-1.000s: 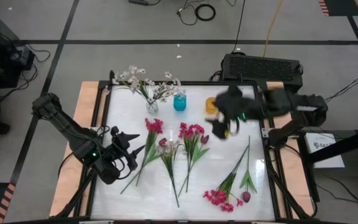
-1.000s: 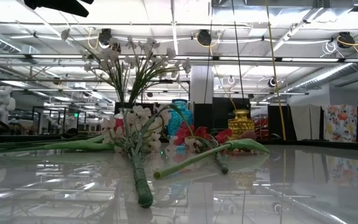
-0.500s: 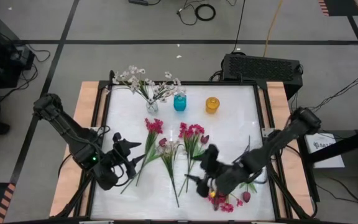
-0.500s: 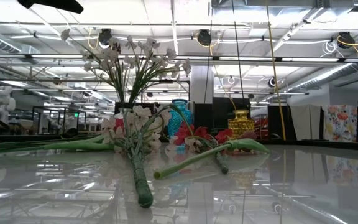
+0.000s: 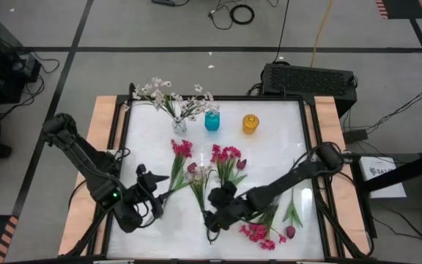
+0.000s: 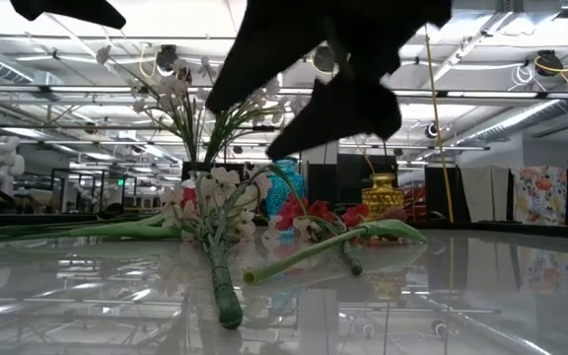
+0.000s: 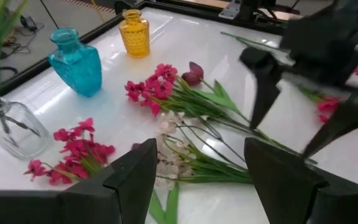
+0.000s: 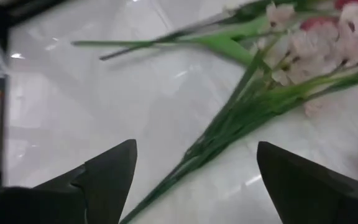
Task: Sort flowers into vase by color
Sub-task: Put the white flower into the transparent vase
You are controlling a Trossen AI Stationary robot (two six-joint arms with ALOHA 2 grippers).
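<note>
The right gripper (image 5: 212, 218) now hangs low over the near middle of the table (image 5: 269, 158), jaws spread wide and empty, straddling the stem of the pale sprig (image 8: 241, 112) lying there (a grasp looks imminent, though nothing is held yet). A second ago this arm was far back beside the yellow vase (image 5: 250, 123); half a second ago it was crossing above the magenta cluster (image 5: 258, 233) at the near right. The left gripper (image 5: 152, 194) waits at the near left, jaws well apart and holding nothing, barely shifted since then. The loose flowers lie where they were: magenta sprigs (image 5: 181, 149) and a maroon tulip (image 5: 241, 164) mid-table. Farther back, the white blossoms (image 5: 168, 97) stand in the clear vase (image 5: 179, 126); the blue vase (image 5: 212, 121) and the yellow one remain unfilled.
</note>
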